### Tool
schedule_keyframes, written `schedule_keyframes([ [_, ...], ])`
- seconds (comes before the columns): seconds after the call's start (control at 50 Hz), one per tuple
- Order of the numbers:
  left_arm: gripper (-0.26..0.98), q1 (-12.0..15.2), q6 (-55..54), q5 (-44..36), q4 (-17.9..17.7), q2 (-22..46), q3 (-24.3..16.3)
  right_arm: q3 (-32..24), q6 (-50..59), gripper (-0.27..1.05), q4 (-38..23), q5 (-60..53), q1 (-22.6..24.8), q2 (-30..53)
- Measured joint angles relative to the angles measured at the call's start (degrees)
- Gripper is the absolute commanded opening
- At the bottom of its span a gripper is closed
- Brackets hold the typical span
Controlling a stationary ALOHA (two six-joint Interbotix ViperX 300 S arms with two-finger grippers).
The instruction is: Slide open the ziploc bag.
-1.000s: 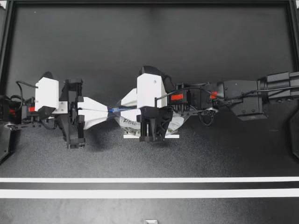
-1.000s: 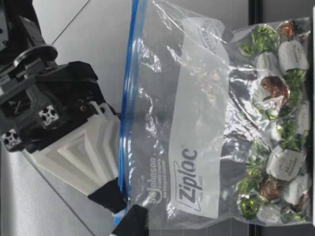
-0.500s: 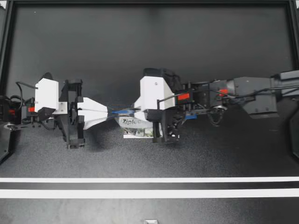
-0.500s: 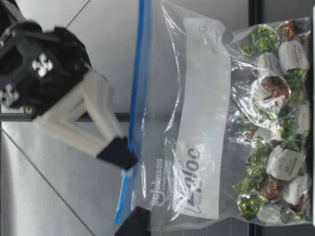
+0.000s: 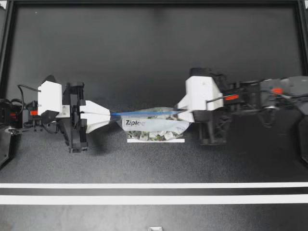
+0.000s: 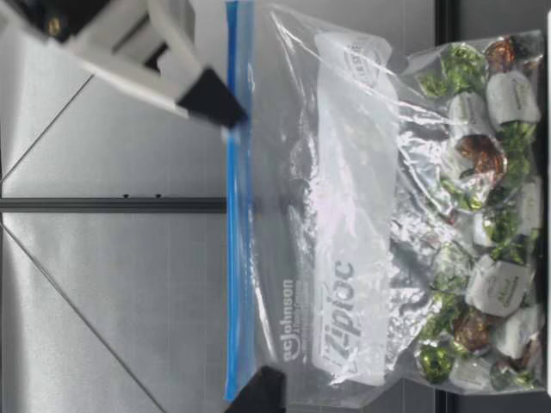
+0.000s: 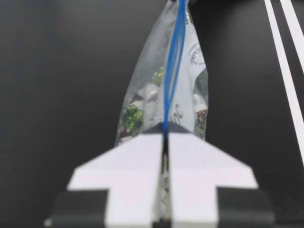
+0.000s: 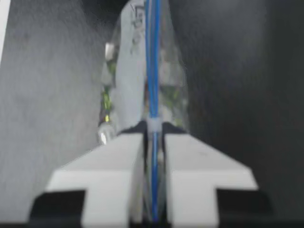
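Rightward my right gripper (image 5: 181, 112) has slid along the blue zip strip (image 5: 144, 113), clenched on it. My left gripper (image 5: 111, 115) grasps the left corner of the clear plastic candy-filled bag (image 5: 154, 130)

You get soft, even light from above on the matte black table (image 5: 154, 53), with only a faint shadow beside my left hand (image 5: 111, 115) and my right hand (image 5: 181, 113). From table height the ziploc bag (image 6: 344, 215) glints with white glare; the right wrist view is blurred throughout, the left soft at its fingers (image 7: 133, 171).
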Motion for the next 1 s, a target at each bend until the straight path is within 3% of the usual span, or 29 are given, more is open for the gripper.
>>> schedule_keyframes([
  [0.32, -0.16, 0.26, 0.09, 0.00, 0.00, 0.18, 0.09, 8.26, 0.26, -0.09, 0.00, -1.23, -0.44, -8.00],
  [0.58, -0.13, 0.35, 0.44, -0.09, 0.00, 0.18, -0.09, 9.76, 0.53, -0.01, 0.62, -4.92, -0.53, -9.40],
  [0.74, 0.03, 0.35, 0.62, 0.00, 0.00, 0.18, 0.09, 10.90, 0.62, 0.18, 0.70, -7.65, -0.53, -9.40],
  [0.84, 0.25, 0.35, 0.62, 0.00, -0.09, 0.09, 0.35, 11.51, 1.14, 0.31, 0.79, -9.23, -0.53, -9.58],
  [0.92, 0.39, 0.35, 0.62, 0.09, -0.09, -0.09, 0.35, 11.95, 1.85, 0.37, 0.79, -11.34, -0.53, -9.40],
  [1.0, 0.44, 0.44, 0.62, 0.09, 0.00, -0.97, 0.35, 12.83, 2.29, 0.38, 0.79, -14.50, -0.62, -9.58],
])
